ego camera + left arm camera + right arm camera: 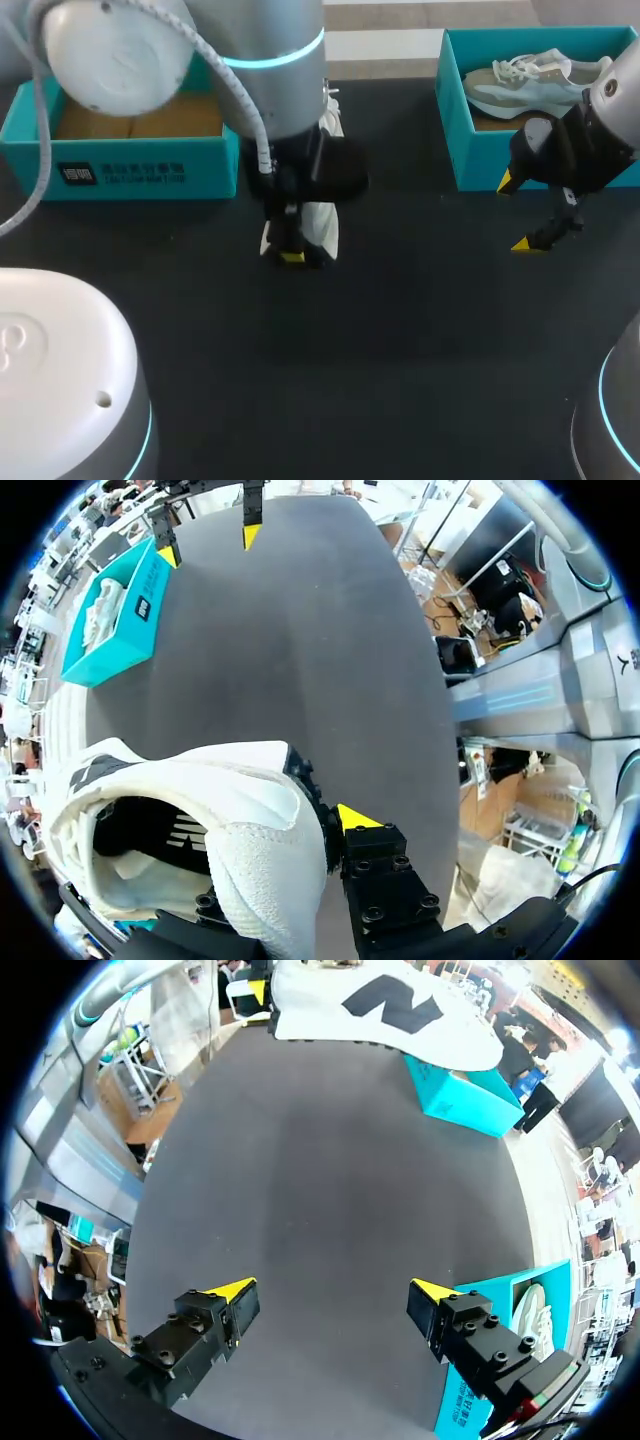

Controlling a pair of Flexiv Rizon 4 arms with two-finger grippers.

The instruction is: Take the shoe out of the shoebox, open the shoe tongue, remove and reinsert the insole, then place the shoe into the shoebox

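Note:
A white shoe [322, 226] with a black logo is near the table's middle, and my left gripper [293, 255] is shut on its collar. In the left wrist view one yellow tip presses the shoe [240, 820] from outside at my left gripper [326, 832]; the other finger is hidden inside, where the dark insole [160, 840] shows. My right gripper [517, 214] stands open and empty in front of the right shoebox [455, 120]. From the right wrist view its gripper [331, 1291] faces the white shoe [390, 1005] across bare table.
A teal shoebox [120, 160] at the back left shows a brown inside with no shoe. The right shoebox holds a grey and beige shoe [540, 82]. The dark tabletop [420, 340] stretches between the arms and towards the front.

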